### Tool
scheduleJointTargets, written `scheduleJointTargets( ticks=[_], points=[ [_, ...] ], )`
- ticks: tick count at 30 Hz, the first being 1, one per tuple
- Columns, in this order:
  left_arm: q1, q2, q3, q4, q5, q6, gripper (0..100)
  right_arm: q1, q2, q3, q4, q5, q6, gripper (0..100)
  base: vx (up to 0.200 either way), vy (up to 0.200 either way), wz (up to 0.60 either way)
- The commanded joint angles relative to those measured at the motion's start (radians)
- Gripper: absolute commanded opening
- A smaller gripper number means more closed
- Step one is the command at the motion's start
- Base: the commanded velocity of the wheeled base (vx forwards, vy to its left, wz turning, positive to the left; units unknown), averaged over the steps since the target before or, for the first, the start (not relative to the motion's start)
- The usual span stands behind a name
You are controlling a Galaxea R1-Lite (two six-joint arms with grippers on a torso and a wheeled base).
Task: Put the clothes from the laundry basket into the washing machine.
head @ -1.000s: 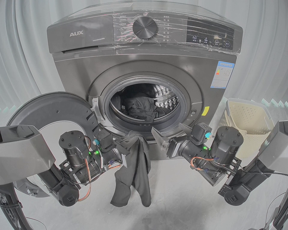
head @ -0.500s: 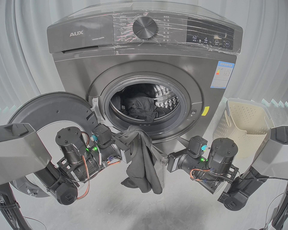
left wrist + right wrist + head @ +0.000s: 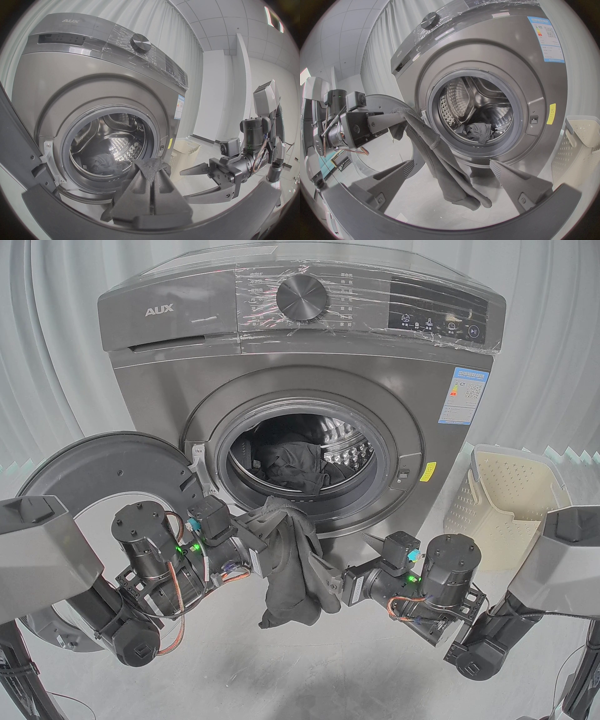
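In the head view the left gripper [image 3: 267, 521] holds a dark garment [image 3: 294, 577] in front of the open washing machine [image 3: 187, 377], with the laundry basket [image 3: 519, 490] at right; the left wrist view shows its jaws clamped on the cloth, and in the right wrist view the garment hangs between the right gripper's [image 3: 451, 167] wide-open jaws.

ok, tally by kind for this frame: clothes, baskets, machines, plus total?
Dark fabric garments: 2, one hanging garment in the left pincer, one crumpled clump in the drum.
Cream perforated plastic laundry basket: 1
Grey metal front-loading washing machine: 1
Total: 4
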Motion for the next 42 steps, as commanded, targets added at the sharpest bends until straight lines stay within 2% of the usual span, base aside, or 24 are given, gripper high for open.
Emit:
scheduleJointTargets(
  ticks=[1, 6, 14, 19, 33, 42],
  points=[
    [0.000, -0.005, -0.001, -0.001, -0.001, 0.000, 0, -0.006, 0.034, -0.029, -0.001, 0.005, -0.001, 100, 0.000, 0.000, 0.00],
    [0.001, -0.007, -0.001, -0.001, -0.004, 0.000, 0, -0.006, 0.054, -0.063, -0.001, 0.006, -0.008, 100, 0.000, 0.000, 0.00],
    [0.006, -0.007, -0.002, -0.001, -0.004, 0.000, 0, 0.008, 0.083, -0.052, -0.003, 0.006, -0.011, 100, 0.000, 0.000, 0.00],
    [0.006, -0.010, 0.001, -0.001, -0.004, 0.000, 0, -0.015, 0.095, -0.116, -0.001, 0.005, -0.013, 100, 0.000, 0.000, 0.00],
    [0.004, -0.022, 0.005, -0.001, -0.006, 0.000, 0, -0.095, 0.141, -0.204, 0.000, 0.006, -0.027, 100, 0.000, 0.000, 0.00],
    [0.003, -0.020, 0.005, -0.001, -0.004, 0.000, 0, -0.076, 0.173, -0.216, -0.001, 0.009, -0.028, 100, 0.000, 0.000, 0.00]
  ],
)
